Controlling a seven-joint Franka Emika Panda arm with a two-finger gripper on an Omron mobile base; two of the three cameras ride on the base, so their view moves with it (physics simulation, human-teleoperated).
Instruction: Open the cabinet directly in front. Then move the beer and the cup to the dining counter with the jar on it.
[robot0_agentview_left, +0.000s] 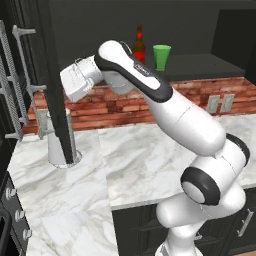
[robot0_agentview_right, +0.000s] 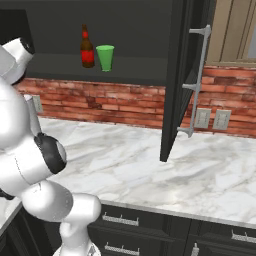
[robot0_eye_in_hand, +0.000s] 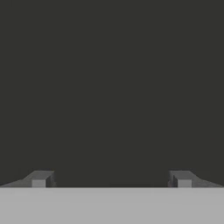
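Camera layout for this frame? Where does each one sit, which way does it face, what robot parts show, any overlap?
Left base view: behind the arm to its left, facing the open cabinet; the arm crosses it, hand near the left door.
Right base view: behind the arm to its right, facing the same cabinet and marble worktop; arm at left edge.
Hand view: on the hand, facing a flat dark surface; claw open.
Shared by both base views: beer and cup side by side on the cabinet shelf.
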